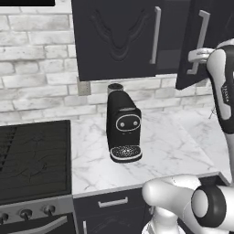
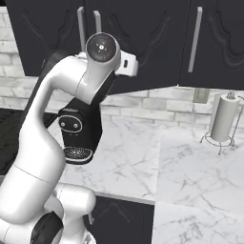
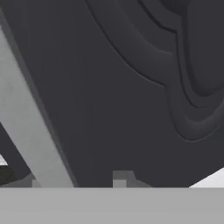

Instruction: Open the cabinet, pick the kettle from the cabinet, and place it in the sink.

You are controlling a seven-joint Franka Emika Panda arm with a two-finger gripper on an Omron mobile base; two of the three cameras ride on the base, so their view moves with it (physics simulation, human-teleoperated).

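Here, the tall matte black wall cabinet (image 1: 119, 39) with carved doors hangs above a white marble counter (image 1: 164, 151). Its right door (image 1: 195, 45) stands partly swung out, and the white arm's two-finger gripper (image 1: 197, 55) sits at that door's long silver bar handle (image 1: 199, 41). Whether the jaws are parted or closed cannot be told. The hand view shows carved black panel close up. The rigid door should swing best when pulled by the bar. A black coffee machine (image 1: 122, 127) stands below.
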